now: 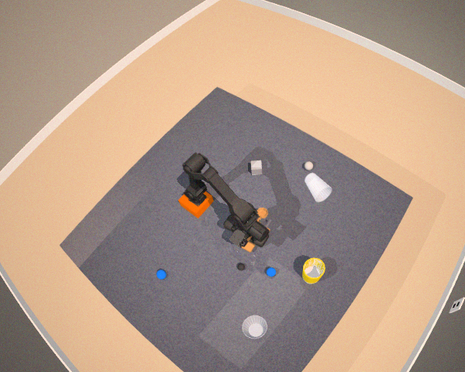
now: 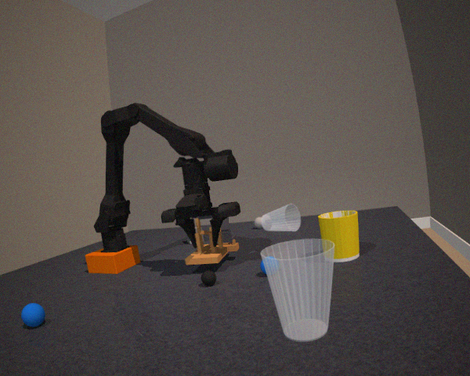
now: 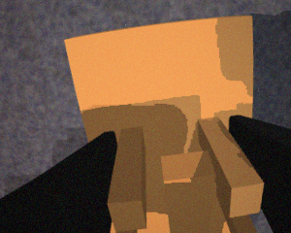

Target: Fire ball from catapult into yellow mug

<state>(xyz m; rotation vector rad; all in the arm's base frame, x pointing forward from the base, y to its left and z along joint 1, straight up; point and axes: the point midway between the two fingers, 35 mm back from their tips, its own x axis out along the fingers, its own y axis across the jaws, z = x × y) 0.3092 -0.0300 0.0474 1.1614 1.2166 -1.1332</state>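
Note:
The wooden catapult [image 1: 248,246] [image 2: 204,259] [image 3: 145,68] is under the arm. My gripper [image 2: 205,245] [image 3: 173,134] points down and is shut on its two uprights, one finger against each outer side. Whether its base touches the table is hard to tell. Its round cup [image 1: 262,212] shows no ball. The yellow mug [image 1: 313,276] [image 2: 339,236] stands upright to the right. One blue ball [image 1: 270,271] [image 2: 264,267] lies between catapult and mug, another blue ball [image 1: 160,273] [image 2: 33,314] farther left. A black ball [image 1: 240,266] [image 2: 208,277] lies near the catapult's base.
A clear ribbed cup [image 1: 254,327] [image 2: 304,283] stands at the front. Another clear cup [image 1: 318,187] [image 2: 281,218] lies on its side beside a pale ball [image 1: 308,165] [image 2: 258,222]. A white cube [image 1: 256,167] lies behind the arm, whose base is an orange block [image 1: 195,204] [image 2: 112,261].

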